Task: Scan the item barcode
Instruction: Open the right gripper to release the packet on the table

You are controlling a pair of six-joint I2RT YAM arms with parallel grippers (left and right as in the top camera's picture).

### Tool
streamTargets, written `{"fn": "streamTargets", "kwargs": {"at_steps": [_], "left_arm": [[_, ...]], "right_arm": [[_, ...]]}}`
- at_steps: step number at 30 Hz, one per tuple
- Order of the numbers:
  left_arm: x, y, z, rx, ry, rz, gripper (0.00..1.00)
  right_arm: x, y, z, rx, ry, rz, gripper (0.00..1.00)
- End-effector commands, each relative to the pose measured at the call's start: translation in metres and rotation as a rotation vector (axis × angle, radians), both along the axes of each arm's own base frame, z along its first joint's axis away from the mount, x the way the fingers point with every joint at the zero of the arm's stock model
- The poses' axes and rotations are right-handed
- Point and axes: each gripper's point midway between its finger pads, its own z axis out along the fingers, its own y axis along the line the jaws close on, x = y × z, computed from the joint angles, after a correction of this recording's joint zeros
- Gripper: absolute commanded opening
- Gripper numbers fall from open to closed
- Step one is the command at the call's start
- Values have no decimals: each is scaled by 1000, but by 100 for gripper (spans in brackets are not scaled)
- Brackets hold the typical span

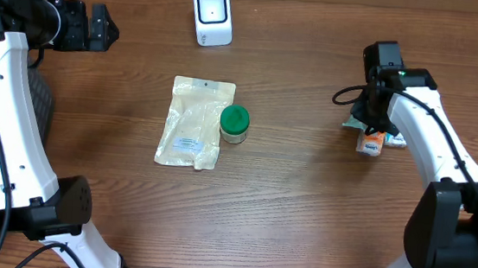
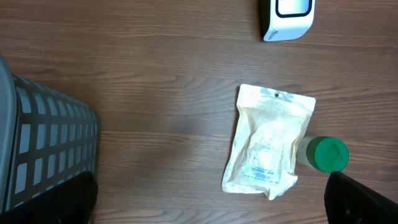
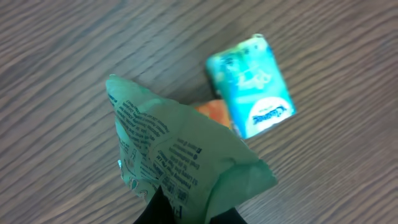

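Findings for the right arm: it is reaching from its base at the near right edge up and inward, elbow bowing outward, wrist pointing down at the worktop [image 1: 303,200]. The right gripper [image 1: 372,120] is pinching a crumpled green packet [image 3: 168,149] between narrowly set fingers, and the packet's printed face is turning up toward the wrist camera. Below the packet a teal tissue pack [image 3: 252,87] is lying flat. An orange item [image 3: 211,112] is lying just beside the pack, partly hidden by the packet. Whether the packet is touching either one cannot be told. The left arm is standing tall along the left edge, its forearm running toward the far left corner. There the left gripper [image 1: 101,28] is hanging with fingers spread wide, holding nothing and facing toward the worktop's middle. The barcode scanner [image 1: 212,15] is standing at the far edge, near the centre, well apart from the held packet. Between the two arms a pale pouch [image 1: 195,121] is lying flat, with a green-lidded jar [image 1: 235,123] sitting against its right edge. A grey basket [image 2: 43,149] is sitting at the left, near the left arm.
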Motion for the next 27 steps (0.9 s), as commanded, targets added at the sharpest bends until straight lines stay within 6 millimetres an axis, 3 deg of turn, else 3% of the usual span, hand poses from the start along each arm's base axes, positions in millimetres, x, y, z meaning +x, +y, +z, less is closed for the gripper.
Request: {"fn": "streamTargets", "kwargs": {"at_steps": [1, 7, 13, 19, 27], "left_arm": [[0, 3, -2, 9, 7, -6, 100], [0, 3, -2, 9, 7, -6, 100], [0, 3, -2, 9, 7, -6, 100], [0, 3, -2, 9, 7, -6, 100], [0, 3, -2, 9, 7, -6, 100]], "right_arm": [[-2, -23, 3, -40, -10, -62, 9], [-10, -44, 2, -38, 13, -116, 9], [-12, -49, 1, -27, 20, -131, 9], [-21, -51, 0, -25, 55, -136, 31], [-48, -73, -1, -18, 147, -205, 35]]}}
